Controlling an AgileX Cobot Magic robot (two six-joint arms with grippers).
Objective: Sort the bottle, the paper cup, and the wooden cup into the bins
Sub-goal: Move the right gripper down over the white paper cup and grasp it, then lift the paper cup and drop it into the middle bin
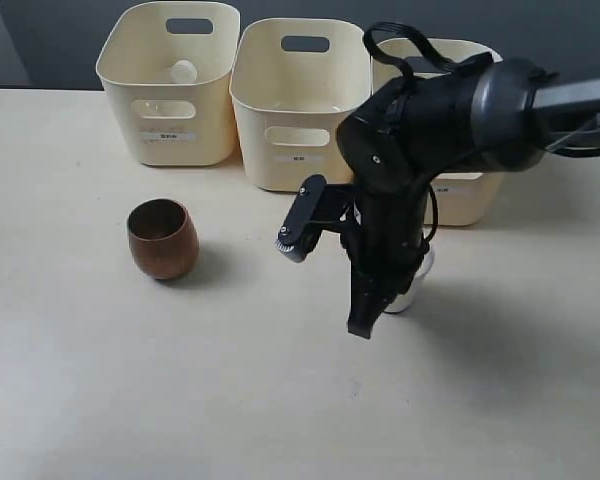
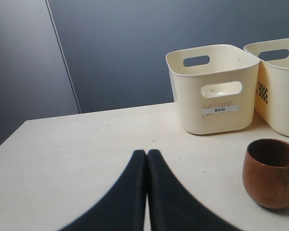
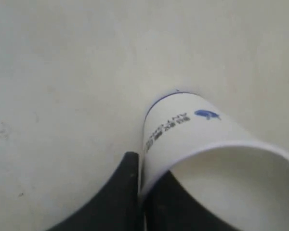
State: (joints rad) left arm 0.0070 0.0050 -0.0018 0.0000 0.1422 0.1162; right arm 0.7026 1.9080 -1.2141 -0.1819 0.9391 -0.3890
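Paper cup [image 1: 405, 298] on the worktop [image 1: 130, 390], just in front of the right bin [image 1: 467, 205], largely hidden under the black arm in the exterior view. Cup wall pinched between the fingers [image 3: 127, 192] of the right gripper [image 3: 143, 169], one finger outside, the other inside the rim: closed on the cup. Grip plain only from the right wrist, along with the cup's blue logo [image 3: 207, 114], a line of small print and the dark bottom rim.

Wooden cup [image 1: 162, 238] upright, well apart to the left of the paper cup, in front of the left bin [image 1: 130, 120] and not touching it. Bottle inside that left bin, only its white cap [image 1: 183, 71] showing. Middle bin [image 1: 255, 140] between the other two, all three in a row at the back.

Left gripper [image 2: 147, 152] shown by the left wrist view alone: fingers pressed together tip to tip, gripping nothing, above bare worktop.

Worktop pale cream and matte, with a few faint specks up close from the right wrist. Behind the bins, a dark grey-blue wall [image 1: 60, 40]; from the left wrist, a slanting seam [image 2: 62, 57] between two wall panels. Also there: the wooden cup's hollow inside, the left bin's small front label [image 2: 220, 109], and something clear behind its oval cut-out.
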